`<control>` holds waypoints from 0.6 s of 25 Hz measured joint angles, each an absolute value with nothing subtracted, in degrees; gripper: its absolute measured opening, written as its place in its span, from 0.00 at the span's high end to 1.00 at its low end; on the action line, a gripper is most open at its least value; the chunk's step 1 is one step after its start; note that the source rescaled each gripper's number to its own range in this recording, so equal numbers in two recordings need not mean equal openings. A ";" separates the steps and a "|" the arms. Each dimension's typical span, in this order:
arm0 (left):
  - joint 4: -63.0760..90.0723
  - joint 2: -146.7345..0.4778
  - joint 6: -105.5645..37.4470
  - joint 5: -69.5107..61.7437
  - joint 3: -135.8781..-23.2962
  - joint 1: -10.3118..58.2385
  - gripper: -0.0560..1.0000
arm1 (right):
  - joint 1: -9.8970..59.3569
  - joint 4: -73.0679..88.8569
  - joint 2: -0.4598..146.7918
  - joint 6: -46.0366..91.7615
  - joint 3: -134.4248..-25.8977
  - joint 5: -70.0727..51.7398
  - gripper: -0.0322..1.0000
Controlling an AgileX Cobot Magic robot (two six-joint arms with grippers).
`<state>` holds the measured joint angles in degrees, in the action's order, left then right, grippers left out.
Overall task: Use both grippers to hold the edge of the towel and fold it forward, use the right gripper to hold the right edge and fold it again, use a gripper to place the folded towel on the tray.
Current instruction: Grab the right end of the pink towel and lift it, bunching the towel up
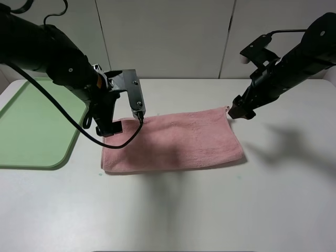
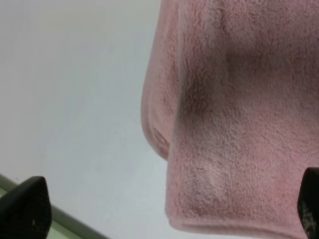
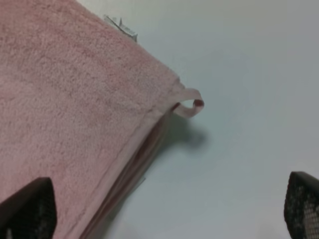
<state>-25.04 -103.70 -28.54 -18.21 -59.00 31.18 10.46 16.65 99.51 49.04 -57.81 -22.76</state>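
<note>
A white bench (image 1: 173, 220) with a smooth, matte top fills most of the scene, running from the near edge back to a pale wall (image 1: 168, 37) at the far side. The wall is made of flat, light panels, parted by two thin dark vertical seams, one left of centre (image 1: 105, 42) and one right of centre (image 1: 229, 37). A soft grey shadow (image 1: 286, 144) lies across the right part of the bench, and a fainter one (image 1: 168, 181) spreads over the middle toward the near side. In both close views the bench shows as a plain, pale, unmarked surface.
</note>
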 joint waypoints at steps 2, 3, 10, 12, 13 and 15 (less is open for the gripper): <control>-25.04 -102.79 -28.20 -18.68 -59.00 31.18 0.00 | 10.46 16.73 99.51 47.87 -57.81 -22.76 0.00; -25.04 -102.22 -27.57 -19.06 -59.00 31.18 0.00 | 10.46 16.72 99.51 47.47 -57.81 -22.76 0.00; -25.04 -95.00 -21.40 -23.23 -59.00 31.18 0.00 | 10.46 16.79 99.51 46.62 -57.81 -22.30 0.00; -25.04 -92.83 -20.63 -25.35 -59.00 31.18 0.00 | 10.46 16.79 99.51 46.62 -57.81 -22.08 0.00; -25.04 -91.69 -20.33 -26.78 -59.00 31.18 0.00 | 10.46 16.79 99.51 46.62 -57.81 -22.02 0.00; -24.92 -89.61 -20.10 -30.04 -59.00 31.18 0.00 | 10.46 16.79 99.51 46.62 -57.81 -21.82 0.00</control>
